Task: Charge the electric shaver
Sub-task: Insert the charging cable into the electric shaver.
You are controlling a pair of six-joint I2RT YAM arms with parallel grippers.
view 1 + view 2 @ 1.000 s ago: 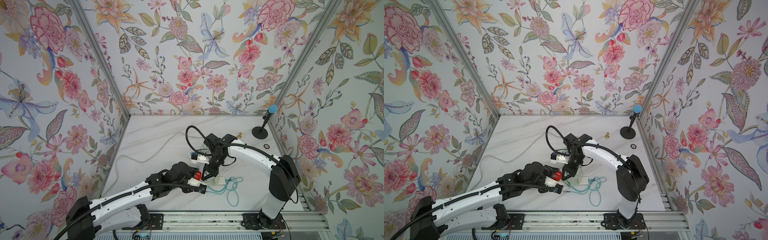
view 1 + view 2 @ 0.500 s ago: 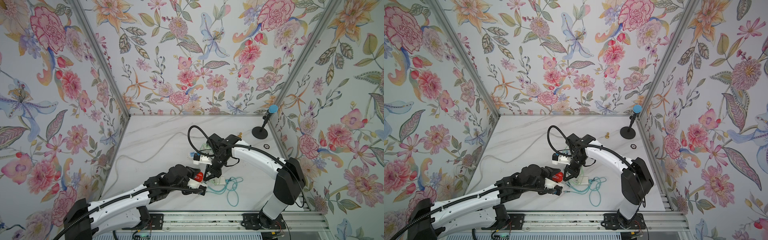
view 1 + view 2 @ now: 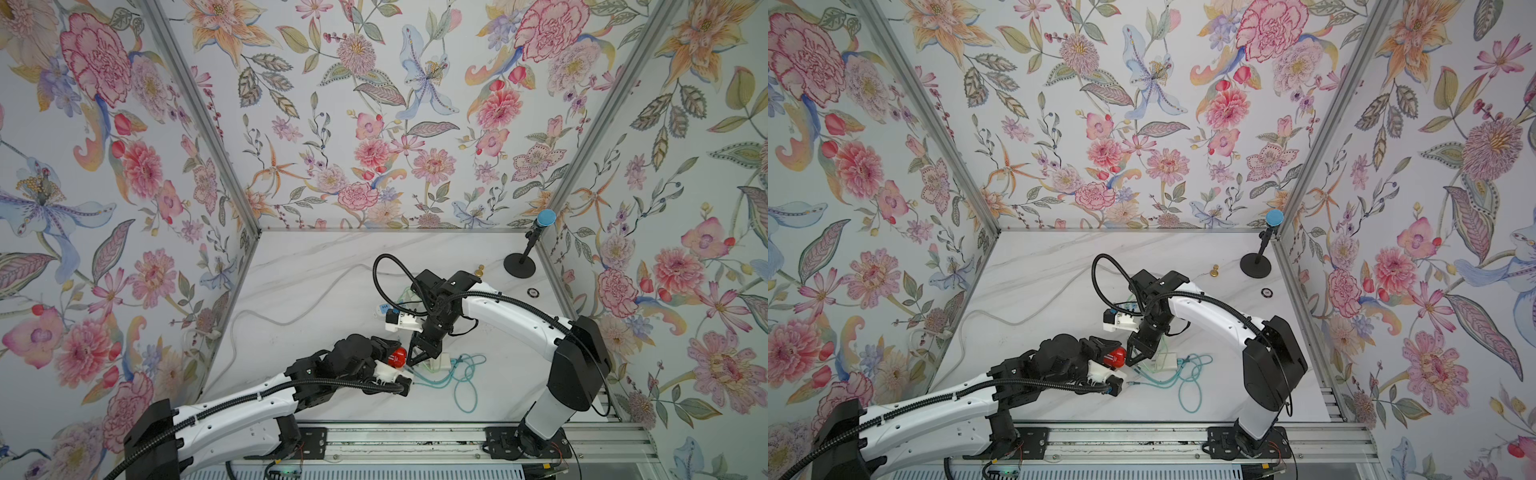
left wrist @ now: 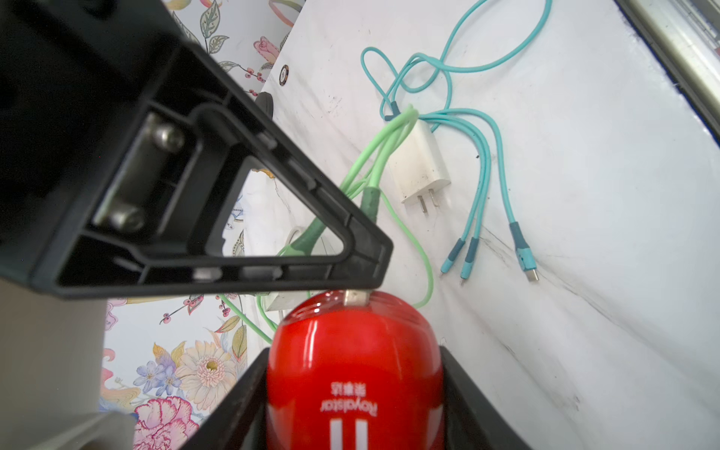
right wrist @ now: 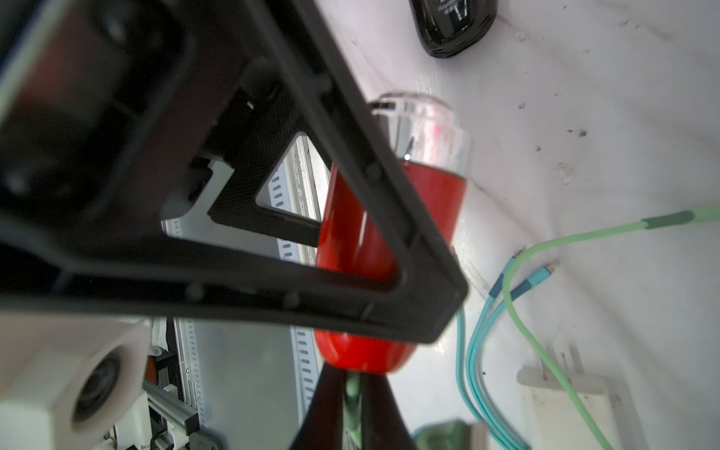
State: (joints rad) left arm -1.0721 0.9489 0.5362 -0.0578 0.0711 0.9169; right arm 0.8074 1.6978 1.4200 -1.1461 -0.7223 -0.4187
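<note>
The red electric shaver (image 4: pixel 354 370) lies between my left gripper's (image 4: pixel 354 350) fingers, which are shut on its body; both top views show it low over the table (image 3: pixel 398 357) (image 3: pixel 1116 356). My right gripper (image 5: pixel 352 389) is shut on the dark green plug (image 4: pixel 370 202) of a light green cable (image 4: pixel 389 156). Its tips (image 3: pixel 413 361) (image 3: pixel 1133 360) stand right against the shaver's rounded end (image 5: pixel 370 354). The plug's metal tip (image 4: pixel 356 298) meets that end; how deep it sits I cannot tell. The shaver's chrome head (image 5: pixel 424 120) points away from the plug.
A white charger adapter (image 4: pixel 420 163) (image 3: pixel 440 362) lies beside the grippers with a teal multi-head cable (image 4: pixel 483 175) (image 3: pixel 465 386) coiled toward the front. Behind the right arm lies a white power strip (image 3: pixel 384 309) with its grey cord (image 3: pixel 291 320). A microphone stand (image 3: pixel 521 264) stands at the back right.
The right arm's elbow has drifted slightly right and toward the front. Both grips are unchanged and plug and shaver stay together.
</note>
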